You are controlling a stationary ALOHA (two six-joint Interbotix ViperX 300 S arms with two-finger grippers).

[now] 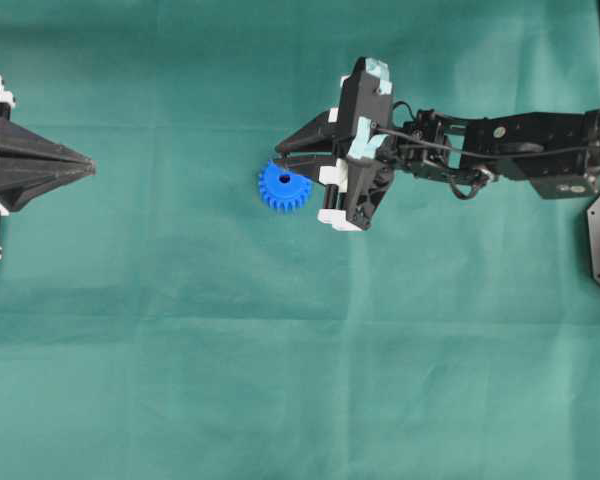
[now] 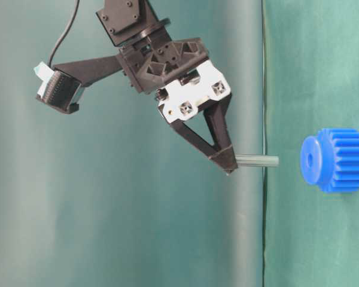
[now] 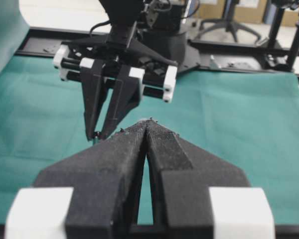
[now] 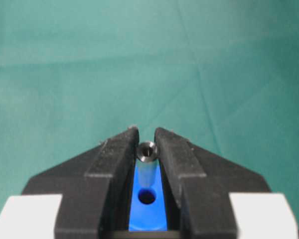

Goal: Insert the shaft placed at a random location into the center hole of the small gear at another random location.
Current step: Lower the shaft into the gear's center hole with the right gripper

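Even, soft light falls on the green cloth, with faint shadows under the right gripper. No glare shows. In both wrist views the near fingers look grainy and slightly blurred, and in the left one the room behind seems overexposed.

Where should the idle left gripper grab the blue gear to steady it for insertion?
By the toothed rim of the small gear, coming in from its open left side. It lies flat with the hole up, and the right gripper holds the shaft above the hub.
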